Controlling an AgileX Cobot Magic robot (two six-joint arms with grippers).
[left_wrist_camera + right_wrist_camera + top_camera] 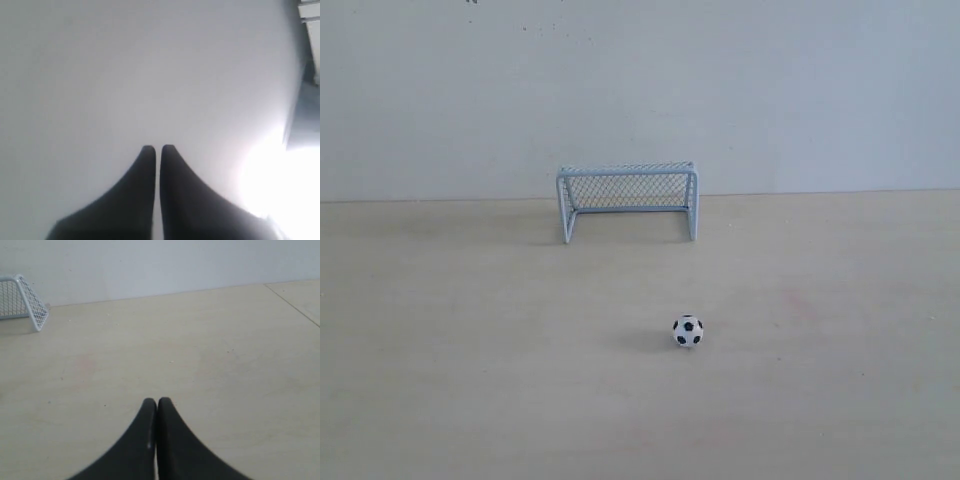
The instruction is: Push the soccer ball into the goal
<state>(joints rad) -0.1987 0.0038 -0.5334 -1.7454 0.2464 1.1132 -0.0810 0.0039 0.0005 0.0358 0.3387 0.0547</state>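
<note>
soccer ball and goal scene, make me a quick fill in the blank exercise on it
1. The soccer ball is white with ____ patches.
2. Exactly ____ ball lies on the table, in front of the goal.
3. The right gripper is ____, holding nothing.
Missing words: black; one; shut.

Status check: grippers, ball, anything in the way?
Both shut, empty: left gripper, right gripper. Untouched soccer ball in front of goal. Nothing between them.
</note>
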